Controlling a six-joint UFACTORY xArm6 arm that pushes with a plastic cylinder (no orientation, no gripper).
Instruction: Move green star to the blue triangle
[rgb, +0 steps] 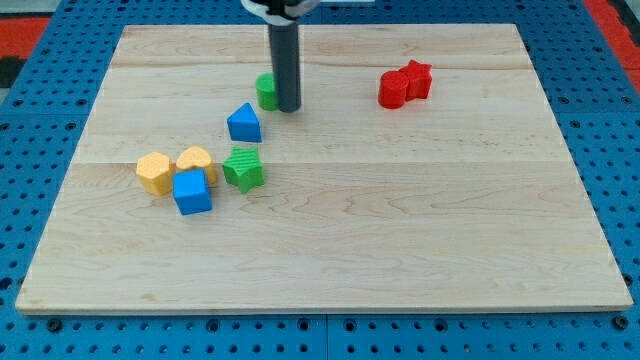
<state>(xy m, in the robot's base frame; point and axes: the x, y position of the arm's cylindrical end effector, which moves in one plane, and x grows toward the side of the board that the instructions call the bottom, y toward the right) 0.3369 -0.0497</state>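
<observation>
Wooden bench (400, 230). Green star (244, 168) sits just below the blue triangle (243, 123). My tip (288, 107), a plain rod tool with nothing to grip, should circle beneath the star, then nudge upward gently.

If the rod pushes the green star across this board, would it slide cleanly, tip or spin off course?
The green star sits low and flat on the smooth wooden board, so it probably slides rather than tips. Its notched sides could let it rotate off my tip, which now stands up by the green round block.
</observation>
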